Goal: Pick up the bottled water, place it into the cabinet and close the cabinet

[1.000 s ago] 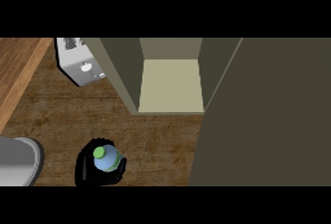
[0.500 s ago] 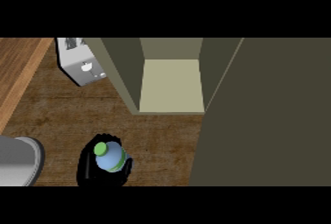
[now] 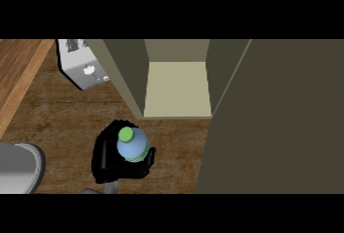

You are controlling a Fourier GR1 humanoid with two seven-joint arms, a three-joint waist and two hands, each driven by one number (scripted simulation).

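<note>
The bottled water [image 3: 132, 144], pale blue with a green cap, is held up off the wooden counter just in front of the open cabinet. My left hand [image 3: 108, 157] is curled round it, with the palm on its left, fingers behind it and the thumb [image 3: 149, 157] at its right. The cabinet's pale shelf [image 3: 176, 91] lies beyond the bottle. Its dark door [image 3: 275, 118] stands swung open and fills the right side. My right hand shows nowhere.
A silver toaster [image 3: 84, 68] sits at the back left, beside the cabinet's left wall [image 3: 124, 75]. A grey rounded thing [image 3: 17, 166] lies at the lower left edge. The counter's lighter wooden edge [image 3: 20, 77] runs along the left.
The hand and the bottle have shifted slightly up and to the right, towards the cabinet opening. Nothing else has moved.
</note>
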